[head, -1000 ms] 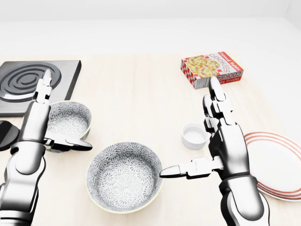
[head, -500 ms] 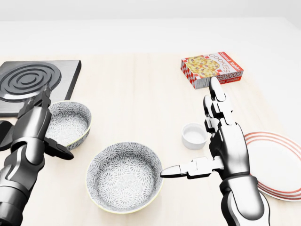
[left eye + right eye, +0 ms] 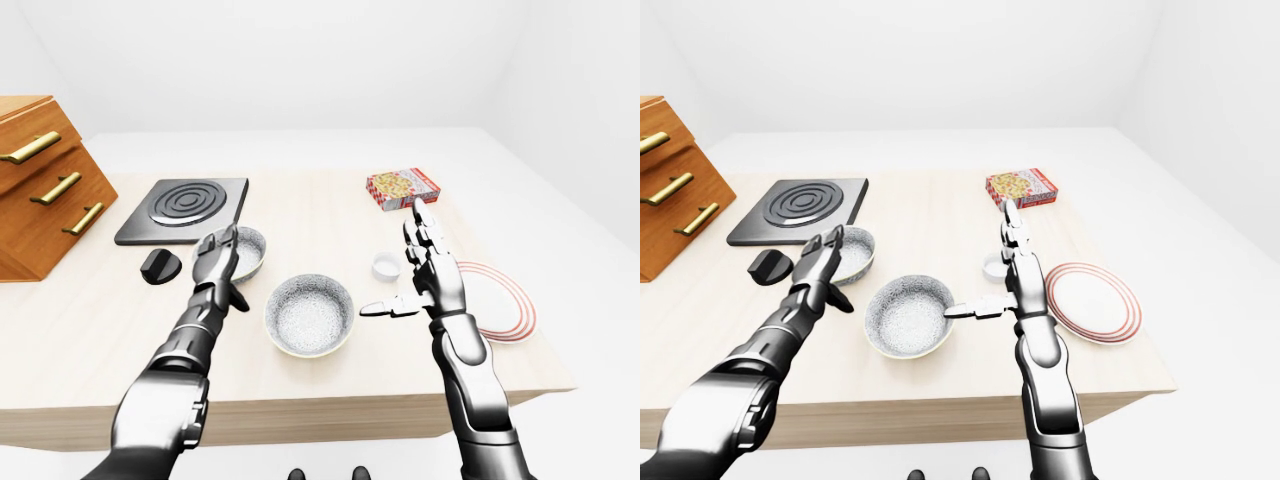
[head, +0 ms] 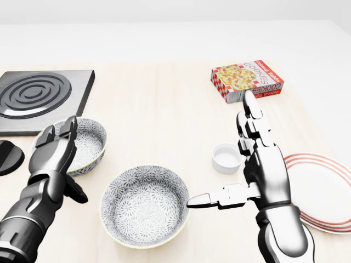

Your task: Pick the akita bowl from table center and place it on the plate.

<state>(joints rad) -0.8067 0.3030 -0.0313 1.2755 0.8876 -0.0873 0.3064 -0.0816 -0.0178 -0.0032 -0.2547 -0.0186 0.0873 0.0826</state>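
Note:
The akita bowl [image 4: 145,205], large with a grey speckled pattern, sits low in the middle of the head view on the pale wooden table [image 4: 164,109]. My right hand [image 4: 241,170] stands open just right of it, fingers pointing up and its thumb tip close to the bowl's right rim, apart from it as far as I can see. The white plate [image 4: 323,189] with red rings lies right of that hand. My left hand [image 4: 57,153] is open, its back toward the camera, at the left rim of a second, smaller patterned bowl [image 4: 85,143].
A small white cup [image 4: 226,158] stands between the big bowl and the plate. A cookie box [image 4: 247,81] lies at upper right, a dark burner plate [image 4: 38,96] at upper left, a black round object [image 4: 8,156] at the left edge. A wooden drawer cabinet [image 3: 35,180] stands far left.
My left hand has dropped and turned, from fingers stretched toward the burner plate to lying low at the smaller bowl's left rim. The right hand and both bowls have stayed put.

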